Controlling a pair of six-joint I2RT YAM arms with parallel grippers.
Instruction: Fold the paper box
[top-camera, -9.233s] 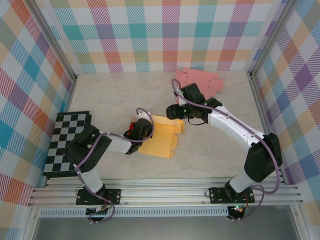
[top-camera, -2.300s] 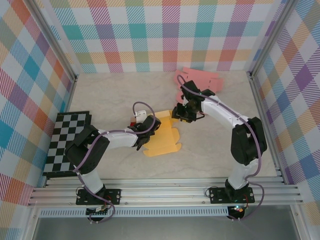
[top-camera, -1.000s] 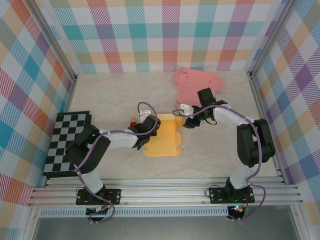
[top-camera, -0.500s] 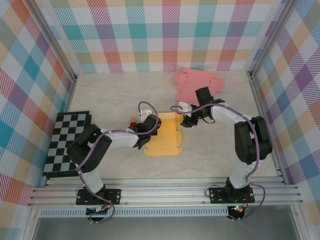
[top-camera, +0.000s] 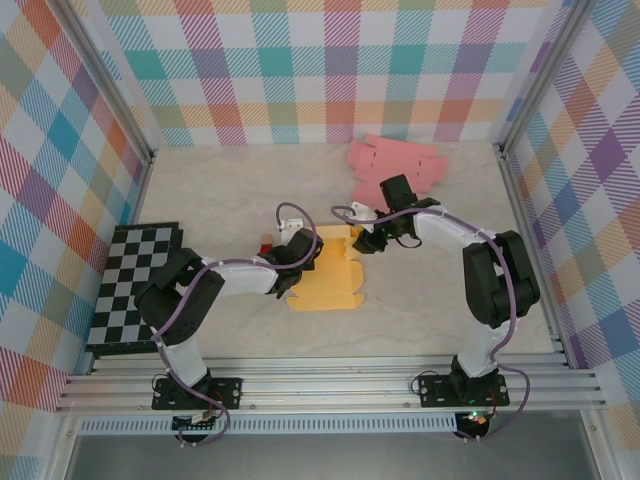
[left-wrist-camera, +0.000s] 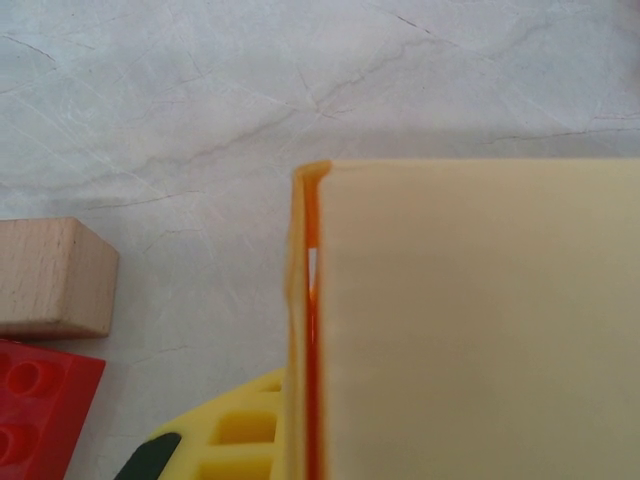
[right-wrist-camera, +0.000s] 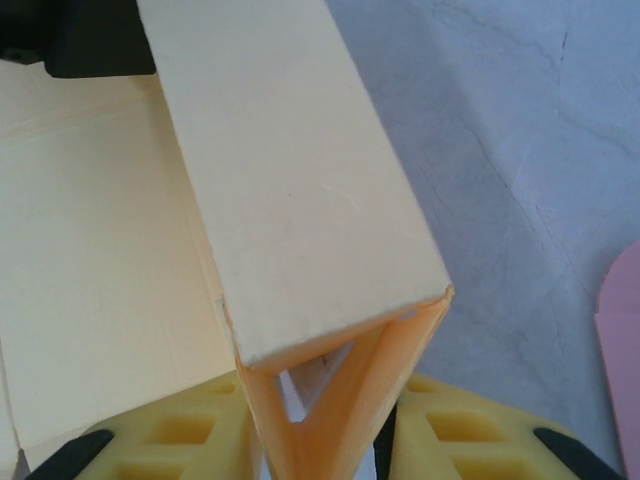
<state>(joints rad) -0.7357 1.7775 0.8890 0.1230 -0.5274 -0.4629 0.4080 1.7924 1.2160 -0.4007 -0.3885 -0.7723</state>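
**Two robot arms at work on one wall of a yellow paper box**

Seen from above, the paper box (top-camera: 325, 285) is a yellow card sheet lying near the middle of a pale, marbled table (top-camera: 220, 190), between the two arms. Most of it lies flat, with notched tabs showing along its right edge.

The right gripper (top-camera: 362, 238) sits at the sheet's far right corner. Its wrist camera shows a long strip of card doubled over into a hollow wedge. The end of that wedge is between the two yellow ribbed pads (right-wrist-camera: 190, 440), but this gripper is still part open, not yet clenched on the box.

The left gripper (top-camera: 297, 258) is at the sheet's far left corner. Its wrist camera shows a double layer of card on edge, with one yellow pad (left-wrist-camera: 235, 435) just beside it. The other pad is hidden behind the card, but this gripper is clamped on the card. A wooden block (left-wrist-camera: 50, 278) and a red brick (left-wrist-camera: 40, 405) lie just beside that corner.

A flat pink card (top-camera: 395, 162) lies near the back wall, and a checkered mat (top-camera: 130, 290) sits at the left edge.

The job looks to be at an early stage. One wall strip is rolled over and being held. The other walls and the tabbed edge are not yet raised, and nothing resembles a closed box.
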